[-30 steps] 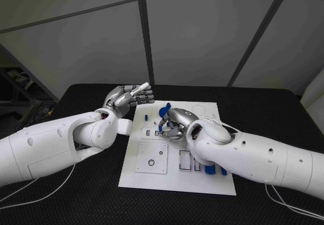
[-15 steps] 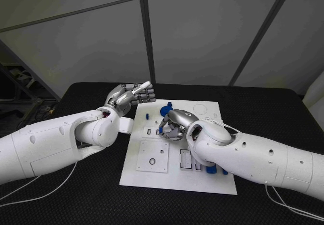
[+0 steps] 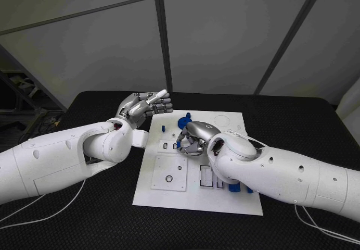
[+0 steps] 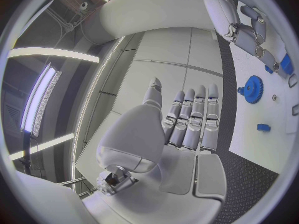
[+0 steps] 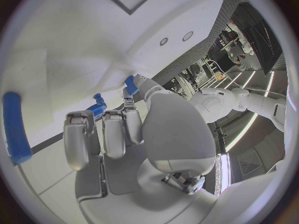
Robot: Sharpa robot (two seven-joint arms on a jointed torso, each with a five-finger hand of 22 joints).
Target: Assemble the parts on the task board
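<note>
The left hand (image 3: 144, 108) hovers empty, fingers extended, off the task board's (image 3: 171, 195) far left corner. The right hand (image 3: 193, 139) pinches a small blue part (image 5: 131, 84) over the board's far middle. It looks light, rigid and slippery; fingertip grip suits.

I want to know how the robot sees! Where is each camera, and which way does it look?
Head view: on the head, looking down at the board; both arms show.
Left wrist view: behind the left hand, looking along its straight fingers past the board's edge.
Right wrist view: behind the right hand, looking down at the board.
Shared: the blue gear shows in the head and left wrist views.
</note>
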